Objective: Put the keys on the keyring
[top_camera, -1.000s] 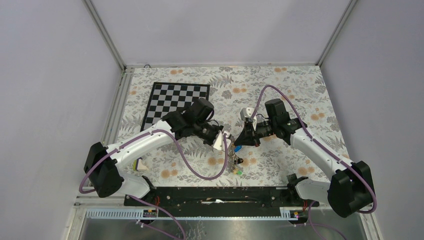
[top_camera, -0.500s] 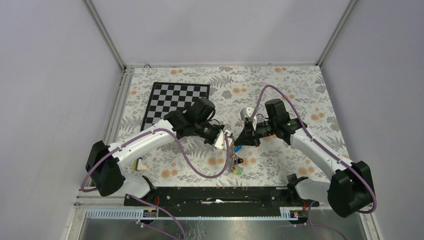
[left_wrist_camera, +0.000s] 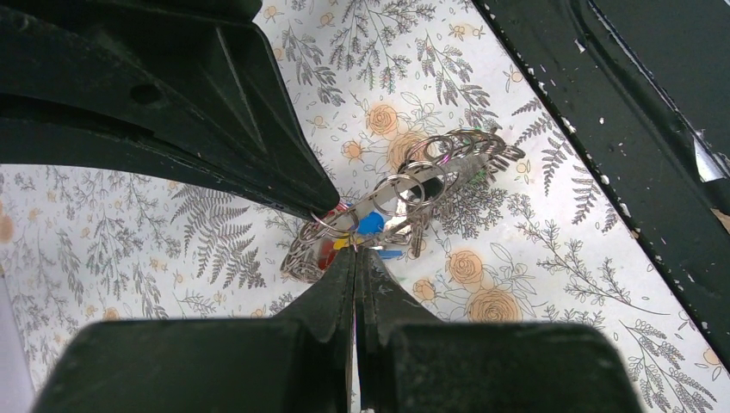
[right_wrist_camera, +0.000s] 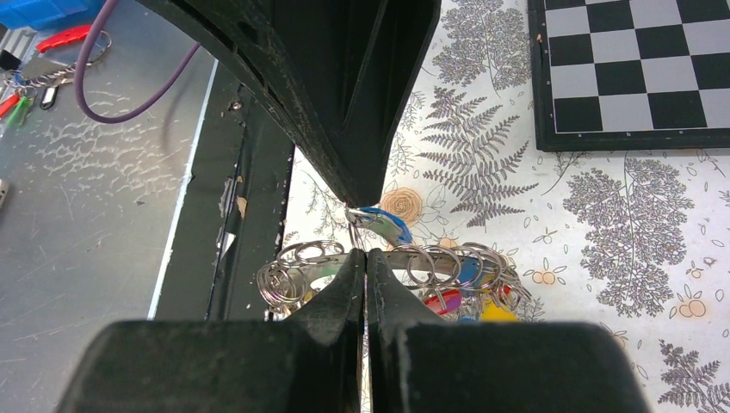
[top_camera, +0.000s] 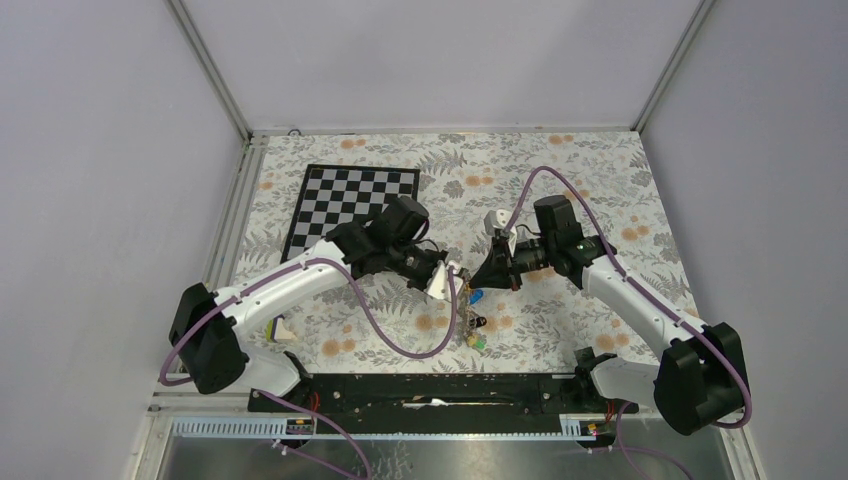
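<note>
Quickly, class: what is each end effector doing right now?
Left end effector: closed, apparently pinching a blue key.
Right end effector: closed on the keyring.

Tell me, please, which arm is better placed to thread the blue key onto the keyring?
Probably the left. Its end effector seems shut on the blue key, right next to the keyring. The right end effector is shut on the keyring, seemingly steadying it.

The left pincer (top_camera: 450,276) and right pincer (top_camera: 481,279) meet tip to tip mid-worktop (top_camera: 600,170), keyring (top_camera: 470,322) beneath. The chessboard (top_camera: 350,205) lies at eleven o'clock. There is open room from one to three o'clock.
</note>
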### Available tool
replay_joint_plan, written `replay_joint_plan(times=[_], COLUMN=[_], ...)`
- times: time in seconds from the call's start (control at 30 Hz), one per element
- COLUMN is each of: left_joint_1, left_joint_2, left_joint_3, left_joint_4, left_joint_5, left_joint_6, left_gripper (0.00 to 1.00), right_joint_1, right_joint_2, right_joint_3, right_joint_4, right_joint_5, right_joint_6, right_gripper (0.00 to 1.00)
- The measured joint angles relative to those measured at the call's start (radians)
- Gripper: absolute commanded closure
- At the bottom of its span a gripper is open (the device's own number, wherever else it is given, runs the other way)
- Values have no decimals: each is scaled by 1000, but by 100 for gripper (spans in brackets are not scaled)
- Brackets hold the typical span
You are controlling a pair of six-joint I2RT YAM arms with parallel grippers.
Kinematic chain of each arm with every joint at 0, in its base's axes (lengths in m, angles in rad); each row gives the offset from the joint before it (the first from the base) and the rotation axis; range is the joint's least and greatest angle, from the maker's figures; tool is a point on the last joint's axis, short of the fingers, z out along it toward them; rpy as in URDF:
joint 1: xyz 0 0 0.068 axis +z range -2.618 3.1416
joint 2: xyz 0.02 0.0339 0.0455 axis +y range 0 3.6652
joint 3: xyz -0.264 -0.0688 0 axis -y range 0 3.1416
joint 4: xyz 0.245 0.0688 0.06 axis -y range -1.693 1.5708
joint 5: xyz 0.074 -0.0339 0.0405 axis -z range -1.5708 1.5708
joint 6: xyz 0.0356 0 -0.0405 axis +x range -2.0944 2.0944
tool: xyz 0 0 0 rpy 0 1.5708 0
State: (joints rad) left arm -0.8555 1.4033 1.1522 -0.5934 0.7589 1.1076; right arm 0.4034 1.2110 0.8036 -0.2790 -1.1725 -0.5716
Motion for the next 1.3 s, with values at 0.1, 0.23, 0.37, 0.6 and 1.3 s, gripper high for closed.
replay_joint_plan(times=[0.1, 0.23, 0.37, 0.6, 1.3], left_joint_1=[0, 0, 0, 2, 6], left_joint_2=[-3, -6, -8, -8, -9], left_joint_3=[-1, -1, -1, -1, -34], left_joint_4=[3, 5, 12, 40, 195], left_joint_5=[0, 0, -1, -13, -150], left_joint_6=[2, 3, -7, -61, -257], left_gripper=[100, 100, 100, 100, 98], right_joint_1=[-4, -7, -12, -20, -36], right_joint_2=[0, 0, -1, -6, -7], right_joint_3=[0, -3, -5, -5, -5], right_joint_4=[1, 19, 34, 62, 207], right_joint_5=[-6, -13, -19, -14, 68], right_joint_6=[6, 27, 45, 91, 318], right_gripper=[100, 100, 100, 100, 100])
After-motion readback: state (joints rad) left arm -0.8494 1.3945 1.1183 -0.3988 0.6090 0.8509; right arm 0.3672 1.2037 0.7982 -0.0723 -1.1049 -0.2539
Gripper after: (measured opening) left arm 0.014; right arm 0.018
